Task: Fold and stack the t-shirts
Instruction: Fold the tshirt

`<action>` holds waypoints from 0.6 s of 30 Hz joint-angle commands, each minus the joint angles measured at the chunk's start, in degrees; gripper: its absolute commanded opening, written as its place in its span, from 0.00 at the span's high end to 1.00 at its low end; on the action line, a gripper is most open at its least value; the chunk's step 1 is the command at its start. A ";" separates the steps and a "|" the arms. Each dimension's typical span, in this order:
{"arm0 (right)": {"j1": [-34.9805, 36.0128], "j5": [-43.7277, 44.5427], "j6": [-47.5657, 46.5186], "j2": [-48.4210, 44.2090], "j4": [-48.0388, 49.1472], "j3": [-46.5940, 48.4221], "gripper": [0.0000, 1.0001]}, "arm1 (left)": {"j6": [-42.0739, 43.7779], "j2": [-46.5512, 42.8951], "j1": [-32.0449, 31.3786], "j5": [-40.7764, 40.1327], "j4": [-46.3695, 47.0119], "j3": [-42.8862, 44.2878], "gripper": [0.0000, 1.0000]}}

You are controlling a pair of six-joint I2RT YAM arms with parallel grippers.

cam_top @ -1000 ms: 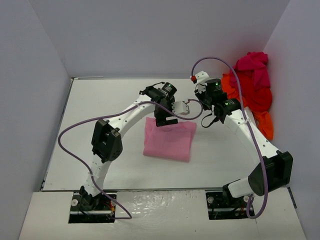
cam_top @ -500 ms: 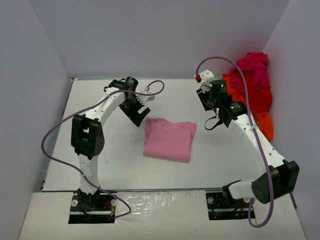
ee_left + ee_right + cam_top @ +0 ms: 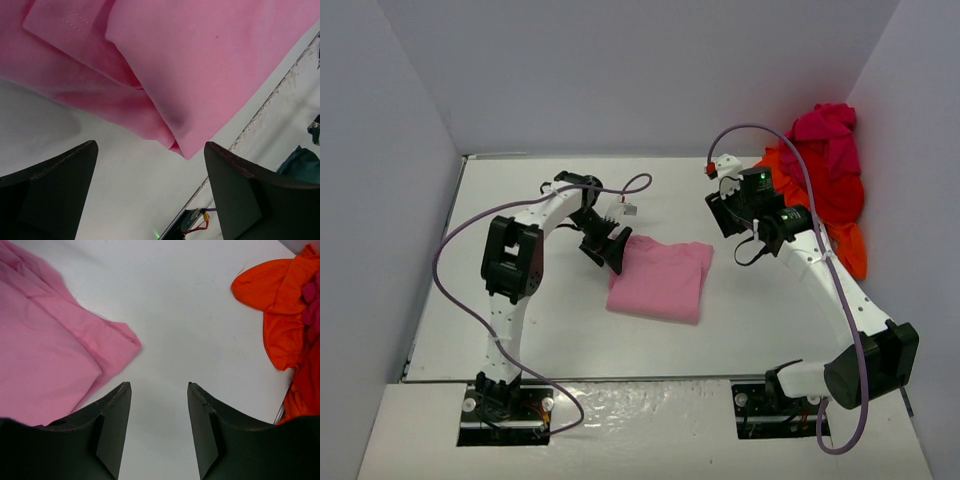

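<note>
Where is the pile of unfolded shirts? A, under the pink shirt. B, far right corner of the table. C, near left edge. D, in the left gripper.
B: the pile lies heaped in the far right corner, apart from the folded pink shirt in the middle.

A white surface (image 3: 760, 320) is lying boxed in by pale grey walls (image 3: 620, 70) along its left, far and right edges. Something teal (image 3: 301, 164) is showing past one edge.
</note>
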 commanded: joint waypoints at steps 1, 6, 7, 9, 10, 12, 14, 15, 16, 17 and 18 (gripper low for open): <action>-0.33 -1.73 -0.44 -2.93 0.87 -0.07 0.53 | -1.57 1.21 1.61 3.93 -1.80 0.30 0.15; -0.38 -2.18 -0.35 -2.14 0.96 0.41 0.53 | -1.52 5.35 2.45 3.58 -3.00 2.26 0.15; -0.34 -2.16 -0.34 -1.97 0.95 0.47 0.53 | -1.52 5.97 2.45 3.63 -3.01 2.63 0.15; -0.37 -2.19 -0.34 -1.87 0.92 0.52 0.53 | -1.34 7.03 2.41 4.65 -3.41 3.40 0.15; -0.33 -2.27 -0.34 -1.77 0.96 0.56 0.53 | -1.15 7.56 2.32 5.16 -3.85 3.79 0.15; -0.34 -2.39 -0.34 -1.51 0.87 0.56 0.53 | -1.15 9.02 1.89 5.83 -4.54 4.67 0.15; -0.36 -2.82 -0.29 -1.09 0.77 0.56 0.53 | -0.69 10.61 1.35 7.11 -5.41 5.09 0.15; -0.33 -2.98 -0.26 -0.87 0.67 0.58 0.53 | -0.33 11.45 1.04 7.55 -6.00 5.39 0.15; -0.33 -3.04 -0.26 -0.64 0.56 0.70 0.53 | 0.34 12.19 0.59 7.95 -6.89 5.95 0.16; -0.38 -3.00 -0.26 -0.34 0.47 0.79 0.53 | 0.64 12.73 -0.01 8.65 -7.55 6.59 0.16; -0.41 -2.97 -0.26 -0.15 0.43 0.88 0.53 | 0.67 13.17 -0.49 8.97 -7.74 6.85 0.15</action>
